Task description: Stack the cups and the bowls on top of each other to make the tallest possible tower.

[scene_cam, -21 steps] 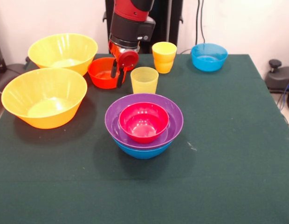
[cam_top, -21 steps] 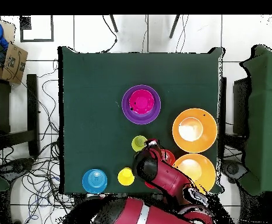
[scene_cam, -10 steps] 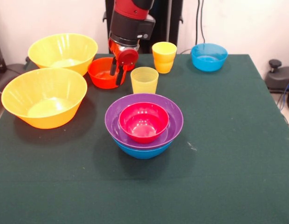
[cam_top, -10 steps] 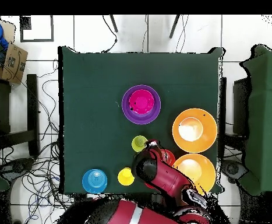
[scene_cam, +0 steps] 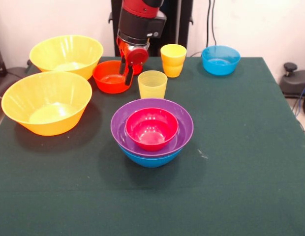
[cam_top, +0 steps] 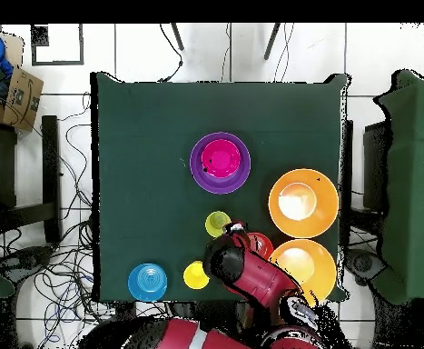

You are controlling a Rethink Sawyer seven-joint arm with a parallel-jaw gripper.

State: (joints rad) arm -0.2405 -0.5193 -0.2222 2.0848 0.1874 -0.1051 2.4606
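Open fingers hover over one orange-red bowl (scene_cam: pixel 110 77) beside two yellow bowls (scene_cam: pixel 46 102).

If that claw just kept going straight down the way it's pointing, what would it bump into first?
Most likely the orange-red bowl: the gripper points down over that bowl's right rim. Depth is hard to judge, so it might strike the rim or slip just inside.

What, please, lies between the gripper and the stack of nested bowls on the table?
In the front view, the pale yellow cup stands between the gripper and the stack, slightly off the direct line. Otherwise only bare green table lies there.
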